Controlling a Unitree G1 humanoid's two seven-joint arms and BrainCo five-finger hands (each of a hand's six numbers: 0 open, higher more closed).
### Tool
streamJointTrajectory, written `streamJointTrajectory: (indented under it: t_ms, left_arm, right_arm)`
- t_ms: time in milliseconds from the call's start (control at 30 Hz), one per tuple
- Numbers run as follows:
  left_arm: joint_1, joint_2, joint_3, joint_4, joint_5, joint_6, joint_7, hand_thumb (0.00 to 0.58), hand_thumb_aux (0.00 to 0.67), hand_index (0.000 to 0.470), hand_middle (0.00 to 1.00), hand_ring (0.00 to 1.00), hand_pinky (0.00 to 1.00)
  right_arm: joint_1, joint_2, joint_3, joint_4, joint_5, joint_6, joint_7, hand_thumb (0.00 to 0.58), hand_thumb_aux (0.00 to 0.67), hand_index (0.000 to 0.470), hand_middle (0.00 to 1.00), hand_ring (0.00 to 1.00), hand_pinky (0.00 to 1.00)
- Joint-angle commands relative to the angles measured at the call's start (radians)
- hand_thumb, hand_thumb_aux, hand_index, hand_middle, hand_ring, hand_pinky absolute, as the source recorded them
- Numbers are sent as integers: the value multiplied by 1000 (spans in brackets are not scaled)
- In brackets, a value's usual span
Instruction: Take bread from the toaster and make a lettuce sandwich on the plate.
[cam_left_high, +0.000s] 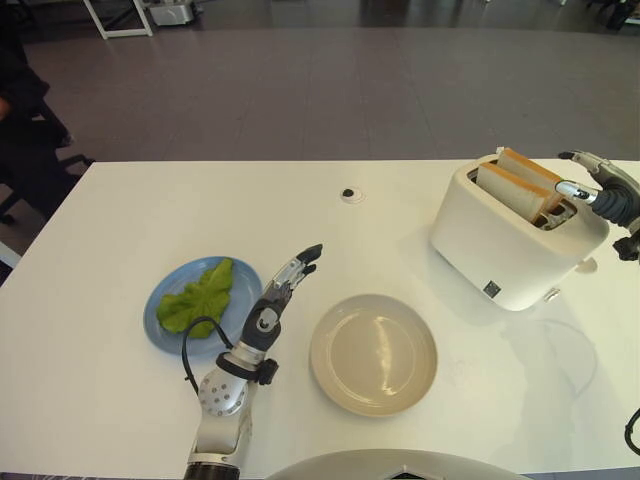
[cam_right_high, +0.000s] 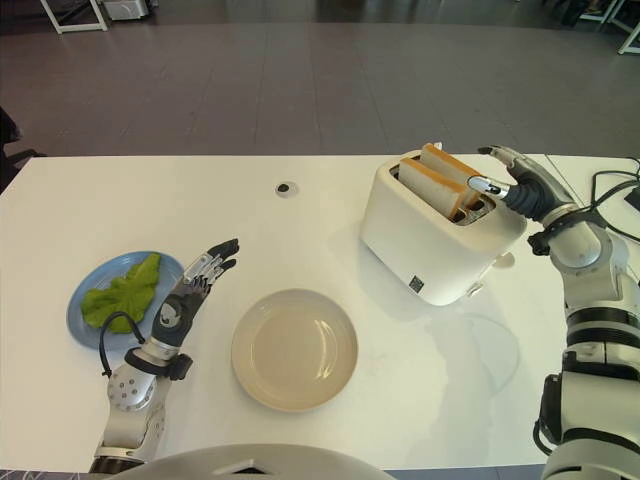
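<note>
A white toaster stands at the right of the table with two bread slices sticking up from its slots. My right hand hovers at the toaster's right end, fingers spread open just beside the slices, holding nothing. An empty beige plate lies near the front centre. Left of it a blue plate carries a lettuce leaf. My left hand is raised between the two plates with fingers stretched out and open, holding nothing.
A small round dark fitting sits in the white table at the back centre. A black cable runs off the table's right edge. Bare tabletop lies between the beige plate and the toaster.
</note>
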Motion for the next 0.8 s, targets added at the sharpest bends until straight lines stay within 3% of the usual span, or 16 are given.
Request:
streamJointTrajectory:
  t_ms: [33, 167, 267, 633, 800]
  left_arm:
    - [2, 3, -9, 2, 6, 10, 0, 0, 0, 0, 0, 0, 0]
    - [4, 4, -10, -2, 4, 10, 0, 0, 0, 0, 0, 0, 0]
    - [5, 4, -10, -3, 3, 8, 0, 0, 0, 0, 0, 0, 0]
    - [1, 5, -8, 4, -1, 3, -2, 0, 0, 0, 0, 0, 0]
    - [-5, 4, -6, 12, 0, 1, -2, 0, 0, 0, 0, 0, 0]
  right_arm:
    - [-43, -11, 31, 67, -10, -31, -22, 494, 413, 289, 0, 0, 0]
    - [-53, -16, 45, 94, 6, -58, -27, 548, 512, 359, 0, 0, 0]
    - [-47, -10, 53, 79, 24, -83, -22, 580, 670, 470, 0, 0, 0]
    - [-40, 25, 5, 25, 182, -84, 90, 580, 670, 470, 0, 0, 0]
    - [-85, 34, -158, -129, 500, 111, 263, 580, 670, 470, 0, 0, 0]
